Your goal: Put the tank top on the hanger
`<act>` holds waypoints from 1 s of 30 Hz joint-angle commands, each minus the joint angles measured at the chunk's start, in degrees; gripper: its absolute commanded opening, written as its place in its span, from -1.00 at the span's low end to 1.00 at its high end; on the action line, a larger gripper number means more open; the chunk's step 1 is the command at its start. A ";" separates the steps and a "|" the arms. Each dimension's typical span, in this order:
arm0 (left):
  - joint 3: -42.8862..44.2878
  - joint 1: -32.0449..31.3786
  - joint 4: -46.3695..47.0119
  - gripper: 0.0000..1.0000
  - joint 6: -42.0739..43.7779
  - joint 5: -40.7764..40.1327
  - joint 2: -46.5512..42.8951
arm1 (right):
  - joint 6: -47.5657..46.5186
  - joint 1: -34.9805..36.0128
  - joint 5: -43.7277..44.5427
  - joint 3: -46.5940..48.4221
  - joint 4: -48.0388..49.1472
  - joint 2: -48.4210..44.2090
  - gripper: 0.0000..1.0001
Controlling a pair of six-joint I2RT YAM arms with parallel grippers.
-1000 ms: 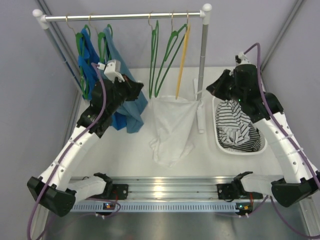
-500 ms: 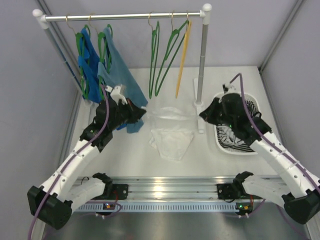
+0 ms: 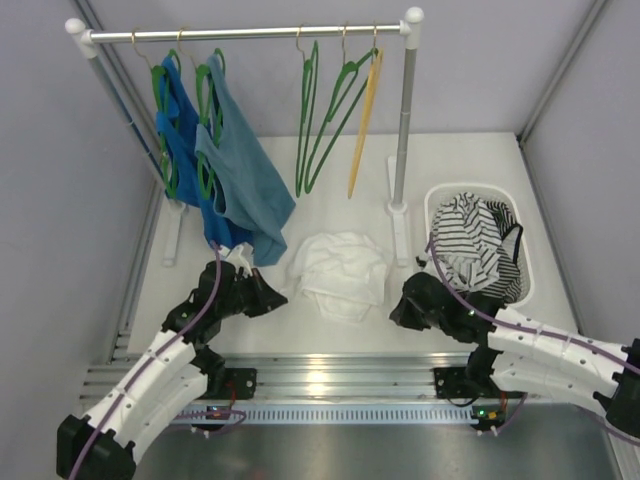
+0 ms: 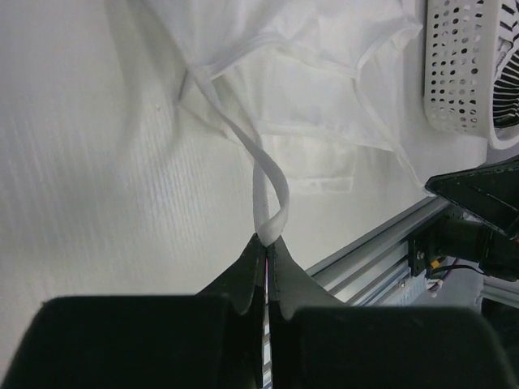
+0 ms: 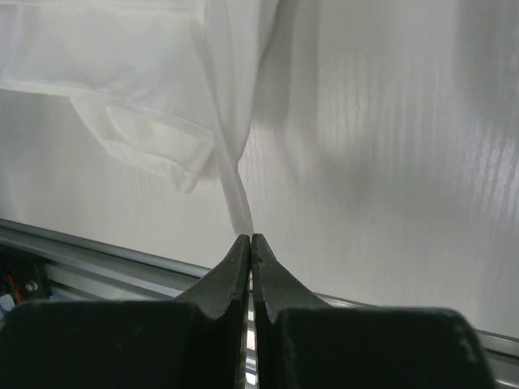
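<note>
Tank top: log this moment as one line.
white tank top bunched on table | left gripper shut on strap | right gripper shut on strap | green hanger on rail

plain white tank top (image 3: pixel 340 272), no print, on white faintly ribbed surface (image 3: pixel 460 160). green hangers (image 3: pixel 312 120), one yellow hanger (image 3: pixel 364 125). blue tank tops (image 3: pixel 240 180), one darker, one lighter. blk-and-wht striped garment (image 3: pixel 470 245) in white perforated basket (image 3: pixel 478 187). black left fingers (image 4: pixel 243 279) & black right fingers (image 5: pixel 231 275). white arm links (image 3: pixel 150 385) w/ black joints, purple cables (image 3: pixel 540 323). silver rail (image 3: pixel 250 33), white end caps. pale lilac-grey walls (image 3: pixel 50 200). silver grooved strip (image 3: pixel 330 375) at near edge.
</note>
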 commanded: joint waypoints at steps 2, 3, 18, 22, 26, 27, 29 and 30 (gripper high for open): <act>-4.45 -0.10 -4.22 -0.92 -6.77 0.46 -3.17 | 5.40 3.35 2.98 -1.83 4.37 0.99 -0.99; -5.25 -0.10 -4.31 -0.82 -7.30 0.46 -4.65 | 5.49 3.62 3.07 -2.00 4.11 1.25 -0.94; -0.34 -0.18 -11.60 -0.14 -8.54 -4.45 -7.30 | 3.82 4.24 9.65 1.24 -5.37 -0.06 -0.03; 3.61 -0.18 -14.85 -0.11 -7.49 -7.53 -9.59 | 0.31 -0.67 9.40 1.34 -6.09 -0.32 -0.01; 6.25 -0.18 -12.15 -0.11 -6.43 -5.70 -9.42 | -5.56 -9.99 6.24 1.33 -4.07 -0.85 -0.08; 7.22 -0.18 -11.87 -0.12 -6.17 -5.25 -8.63 | -6.28 -13.22 5.28 1.60 -3.72 -0.77 -0.09; 11.34 -0.18 -11.87 -0.12 -4.07 -6.30 -8.01 | -8.21 -15.79 5.01 2.12 -3.63 0.02 -0.09; 13.01 -0.18 -11.96 -0.12 -3.01 -7.00 -7.66 | -8.92 -17.98 4.83 2.65 -3.89 0.46 -0.10</act>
